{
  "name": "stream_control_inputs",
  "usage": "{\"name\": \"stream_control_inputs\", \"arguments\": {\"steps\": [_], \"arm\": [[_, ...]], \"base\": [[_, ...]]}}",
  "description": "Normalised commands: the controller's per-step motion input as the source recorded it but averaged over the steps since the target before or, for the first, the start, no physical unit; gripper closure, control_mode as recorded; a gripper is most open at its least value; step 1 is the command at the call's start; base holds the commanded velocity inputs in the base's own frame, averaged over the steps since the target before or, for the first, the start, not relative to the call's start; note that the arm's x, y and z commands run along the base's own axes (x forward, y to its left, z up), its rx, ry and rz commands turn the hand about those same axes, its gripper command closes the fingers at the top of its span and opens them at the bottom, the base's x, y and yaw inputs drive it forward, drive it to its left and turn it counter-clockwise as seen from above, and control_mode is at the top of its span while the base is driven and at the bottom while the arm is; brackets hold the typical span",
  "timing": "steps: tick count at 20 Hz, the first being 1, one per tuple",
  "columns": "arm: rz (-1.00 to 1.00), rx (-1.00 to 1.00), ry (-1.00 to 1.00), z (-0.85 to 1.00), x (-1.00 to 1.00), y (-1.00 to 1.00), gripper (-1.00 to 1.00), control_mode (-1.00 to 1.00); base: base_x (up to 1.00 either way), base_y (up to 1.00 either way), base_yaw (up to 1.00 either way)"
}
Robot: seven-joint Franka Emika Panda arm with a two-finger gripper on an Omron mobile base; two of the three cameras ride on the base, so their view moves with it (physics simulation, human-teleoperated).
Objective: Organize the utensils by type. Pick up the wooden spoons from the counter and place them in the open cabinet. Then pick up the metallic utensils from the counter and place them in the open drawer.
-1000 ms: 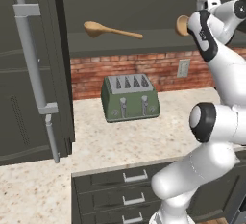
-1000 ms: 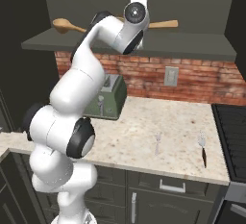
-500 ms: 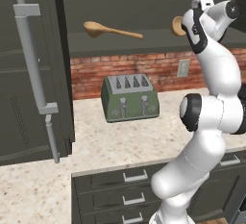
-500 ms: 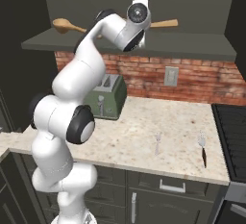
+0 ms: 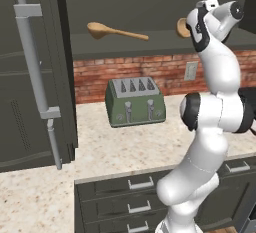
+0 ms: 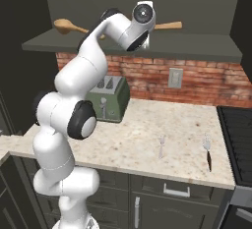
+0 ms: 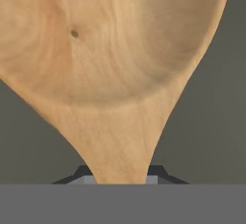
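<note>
Still lying on the table [image 6: 138, 139]: two metallic utensils, a small silvery piece [image 6: 161, 146] and the dark-handled fork [image 6: 207, 152], both pointing roughly front to back. Further up and back, carrying the second wooden spoon [image 7: 115, 59] at the cabinet shelf [image 6: 197, 52], tool [image 6: 145, 24] clamping on its neck just below the bowl, handle [image 6: 169, 25] sticking out rightward along the shelf. Other spoon [image 5: 116, 31] already resting there, bowl left. Probably needing a lowering and release next, then cutlery.
</note>
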Motion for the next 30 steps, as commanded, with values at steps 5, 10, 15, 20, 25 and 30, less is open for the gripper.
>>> {"name": "stream_control_inputs", "arguments": {"steps": [5,10,15,20,25,30], "arm": [[0.0,0.0,0.0,-0.04,0.23,0.01,1.0,-1.0],[0.0,0.0,0.0,0.0,0.29,0.01,1.0,-1.0],[0.0,0.0,0.0,-0.04,0.15,0.03,1.0,-1.0],[0.0,0.0,0.0,-0.12,0.08,0.05,1.0,-1.0],[0.0,0.0,0.0,-0.13,0.12,0.05,1.0,-1.0],[0.0,0.0,0.0,-0.19,0.1,0.08,1.0,-1.0]], "base": [[0.0,0.0,0.0],[0.0,0.0,0.0],[0.0,0.0,0.0],[0.0,0.0,0.0],[0.0,0.0,0.0],[0.0,0.0,0.0]]}}
